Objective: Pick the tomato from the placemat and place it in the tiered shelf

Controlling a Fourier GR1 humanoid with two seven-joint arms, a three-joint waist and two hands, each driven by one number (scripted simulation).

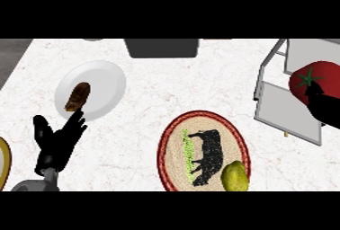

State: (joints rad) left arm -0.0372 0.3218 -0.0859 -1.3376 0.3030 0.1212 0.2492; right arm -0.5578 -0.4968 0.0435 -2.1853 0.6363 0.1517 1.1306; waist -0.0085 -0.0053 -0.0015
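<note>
curling round the tomato (317, 77) over the tiered shelf (287, 111), right hand (327, 110) fingers (315, 90)

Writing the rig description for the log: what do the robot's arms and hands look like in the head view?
Both hands are plain black with no markings. The left hand shows separate fingers and a thumb, joined at the wrist to a grey, rounded forearm at the lower edge. The right hand shows only as a black silhouette at the right edge; its forearm is out of view. No cables show.
</note>
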